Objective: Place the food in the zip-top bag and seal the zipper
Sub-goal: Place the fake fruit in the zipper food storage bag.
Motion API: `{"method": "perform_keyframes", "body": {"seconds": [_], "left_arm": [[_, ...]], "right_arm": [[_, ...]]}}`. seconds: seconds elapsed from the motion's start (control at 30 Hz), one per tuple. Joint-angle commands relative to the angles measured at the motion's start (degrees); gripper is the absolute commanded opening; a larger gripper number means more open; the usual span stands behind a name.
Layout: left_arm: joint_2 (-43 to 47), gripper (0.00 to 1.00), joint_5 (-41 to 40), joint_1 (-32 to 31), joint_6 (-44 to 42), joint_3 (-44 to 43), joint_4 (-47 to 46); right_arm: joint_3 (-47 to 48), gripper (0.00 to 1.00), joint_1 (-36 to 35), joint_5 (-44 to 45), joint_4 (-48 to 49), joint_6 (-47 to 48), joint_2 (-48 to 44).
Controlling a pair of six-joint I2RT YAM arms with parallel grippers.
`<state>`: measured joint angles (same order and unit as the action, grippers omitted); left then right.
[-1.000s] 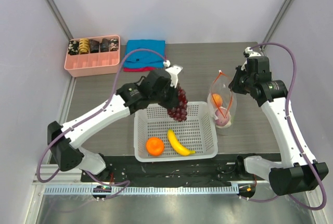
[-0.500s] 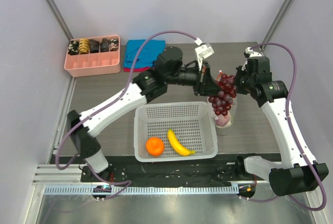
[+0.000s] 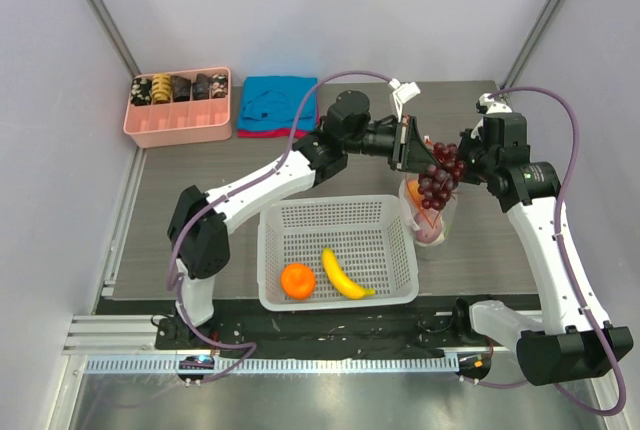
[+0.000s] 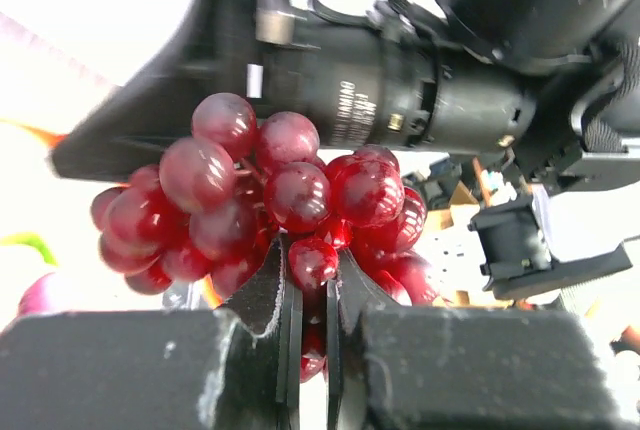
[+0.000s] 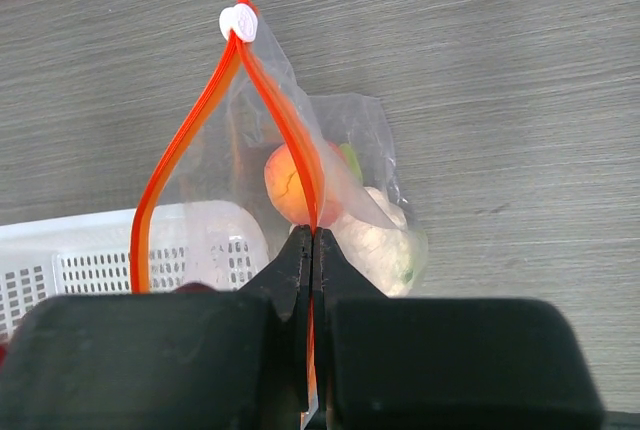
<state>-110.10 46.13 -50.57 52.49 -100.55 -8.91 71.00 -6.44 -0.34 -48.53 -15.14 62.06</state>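
The grey table [image 3: 160, 190] carries the white basket [image 3: 338, 205], which sits at the near edge between my two arm bases. Far to the basket's left, at the back, stands a pink tray [image 3: 180, 135] of dark items. A blue cloth [image 3: 278, 102] lies behind the basket, well apart from it.

Just right of the basket, the clear bag [image 3: 437, 222] stands upright with its mouth gaping. My left arm stretches across behind the basket, past its back right corner. My left gripper [image 4: 312, 280] is clamped narrow on the bunch of grapes [image 3: 437, 178], which hangs over the bag's mouth. My right gripper [image 5: 313, 250] is pinched tight on the orange-red zipper [image 5: 180, 165] at the right side of the mouth. The white slider [image 5: 238, 22] sits at the far end.

Inside the basket, towards its front, lie a banana [image 3: 345, 275] and, just left of it, an orange [image 3: 297, 280].

In the bag a peach [image 5: 290, 175] sits beside a pale lump [image 5: 375, 235]. The lump is probably cauliflower, though the crinkled plastic blurs it.
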Motion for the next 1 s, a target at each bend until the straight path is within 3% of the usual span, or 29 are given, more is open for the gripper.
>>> {"method": "perform_keyframes", "body": {"seconds": [0.0, 0.23, 0.47, 0.6, 0.9, 0.97], "left_arm": [[-0.9, 0.0, -3.94, 2.84, 2.7, 1.06, -3.14], [-1.43, 0.0, -6.84, 4.24, 0.33, 0.97, 3.89], [-0.99, 0.0, -8.07, 5.74, 2.1, 2.38, 2.4], [-2.65, 0.0, -12.55, 3.81, -6.67, -4.2, 18.26], [-4.51, 0.15, -27.92, -0.93, -18.02, -13.69, 35.53], [-3.98, 0.22, -32.39, -1.99, -23.29, -14.84, 38.24]], "right_arm": [[0.72, 0.01, -0.07, -1.68, 0.63, 0.81, -2.3], [0.54, 0.01, -0.07, -1.95, 0.72, 1.34, -2.74], [0.54, 0.01, 0.02, -2.47, 0.72, 1.69, -3.0], [0.8, 0.01, 0.02, -3.53, 0.98, 1.34, -2.56], [2.47, 0.01, -0.07, -4.76, 1.25, 1.34, -2.03], [2.48, 0.01, -0.07, -4.67, 1.25, 1.25, -2.21]]}}
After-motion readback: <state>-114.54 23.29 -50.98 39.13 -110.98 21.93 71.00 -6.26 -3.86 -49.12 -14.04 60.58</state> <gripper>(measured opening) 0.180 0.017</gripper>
